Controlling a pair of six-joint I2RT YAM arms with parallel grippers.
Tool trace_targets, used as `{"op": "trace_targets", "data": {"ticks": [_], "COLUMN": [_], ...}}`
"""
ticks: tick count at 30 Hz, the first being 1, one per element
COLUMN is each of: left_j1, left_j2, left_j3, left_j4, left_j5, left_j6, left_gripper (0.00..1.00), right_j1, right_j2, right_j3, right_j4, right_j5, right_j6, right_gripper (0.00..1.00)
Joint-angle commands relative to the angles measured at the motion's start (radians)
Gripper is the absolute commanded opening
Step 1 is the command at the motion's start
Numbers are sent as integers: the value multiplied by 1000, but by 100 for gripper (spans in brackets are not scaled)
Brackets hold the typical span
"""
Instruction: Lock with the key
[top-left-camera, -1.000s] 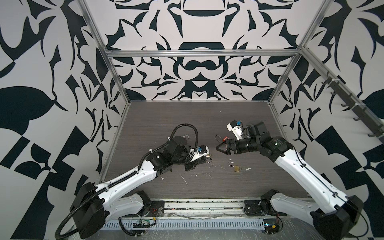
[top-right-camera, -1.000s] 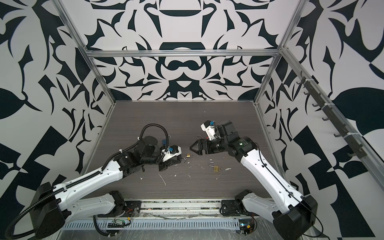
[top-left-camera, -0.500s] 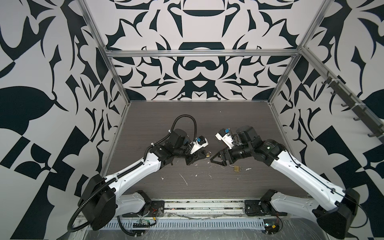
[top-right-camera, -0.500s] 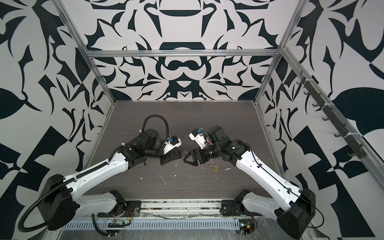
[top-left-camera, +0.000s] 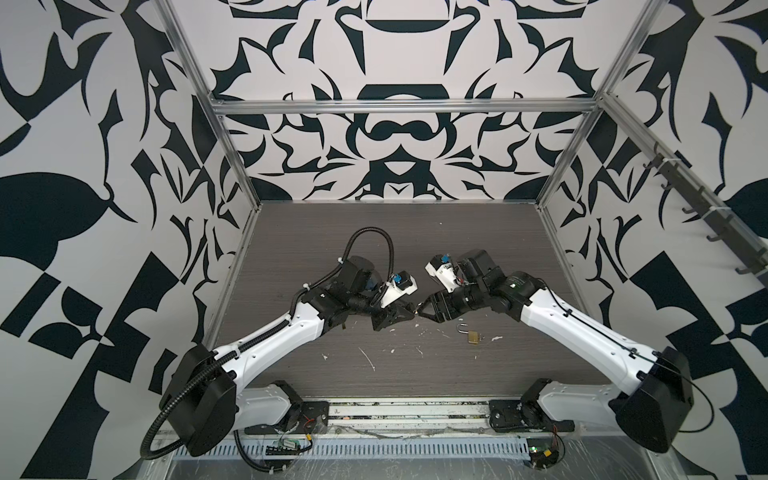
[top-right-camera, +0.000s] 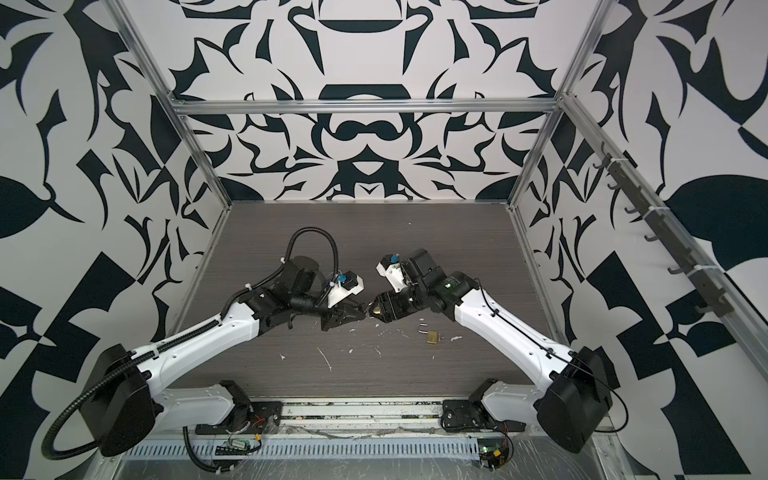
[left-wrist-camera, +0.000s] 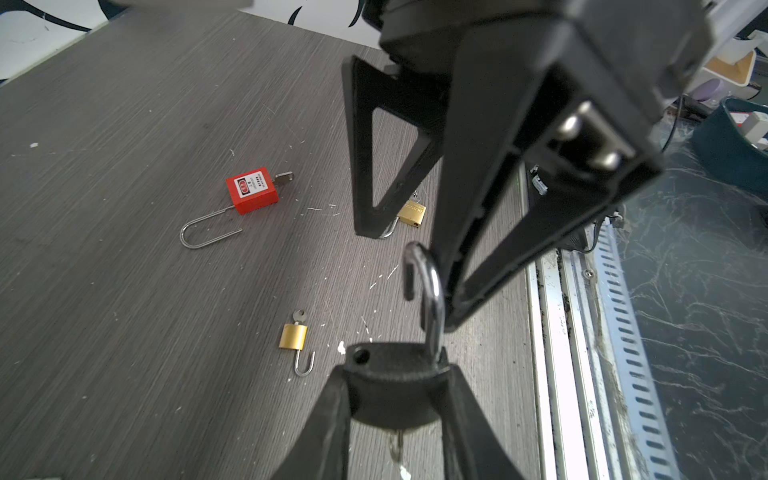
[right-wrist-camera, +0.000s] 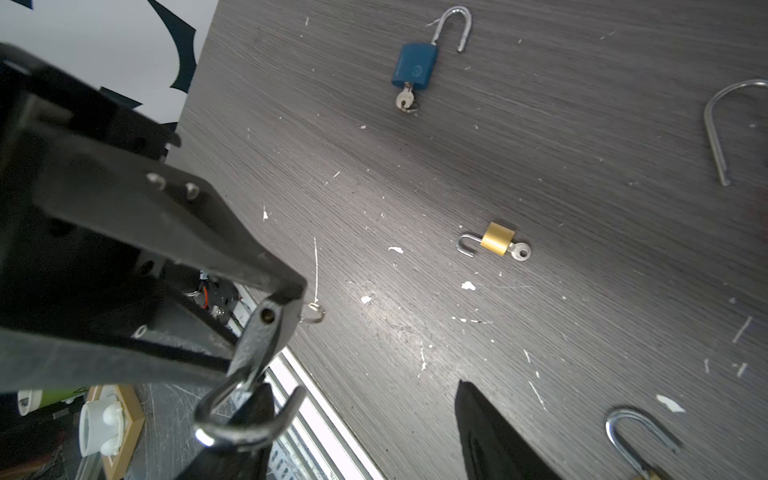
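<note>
Left gripper (top-left-camera: 409, 319) of mine is pinched narrow on a black padlock (left-wrist-camera: 390, 374), holding it up off the table (top-left-camera: 415, 249) roughly dead centre in both top views. Its shackle (left-wrist-camera: 432, 291) points toward my other arm. So the task's lock is in the air, gripped by the body, not lying down.

Right gripper (top-left-camera: 421, 314) faces it from the 3 o'clock side with its jaws apart. One finger (left-wrist-camera: 465, 249) is right against the shackle's long leg and the other stands off on the far side, so nothing is gripped on that side yet.

Shackle is popped open. The short leg hangs free and looks swung away from its hole (left-wrist-camera: 360, 355) in the body. A little ring (right-wrist-camera: 314, 312) pokes out of the opposite end of the lock. I'd guess that's the key's ring, but I can't make out the key itself.

My read is that this is the close-the-shackle step. Next move needs the right fingers to catch the shackle, swing the free leg over the hole and push it home while the left holds firm. After that it's getting at the key and turning it. Main risk is the body twisting in a two-finger pinch.

Spare brass padlock (top-left-camera: 471, 336) lies on the table at about 4 o'clock from the fingertips, well apart from them.
</note>
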Motion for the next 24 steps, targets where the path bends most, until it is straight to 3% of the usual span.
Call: {"op": "trace_targets", "data": {"ticks": [1, 8, 15, 24], "left_j1": [4, 4, 4, 4], "left_j2": [-1, 7, 7, 69], "left_j3": [21, 28, 31, 53], "left_j4": [-30, -44, -46, -40], "left_j5": [51, 59, -2, -102], "left_j6": [20, 29, 50, 34], "left_gripper": [5, 4, 3, 3], "right_j1": [4, 2, 0, -2], "right_j2": [-12, -11, -64, -68], "right_j3": [17, 36, 59, 20], "right_j4": [66, 61, -8, 125], "right_j5": [42, 97, 181, 23], "right_j6": [11, 25, 84, 305], "right_gripper": [70, 71, 73, 66]}}
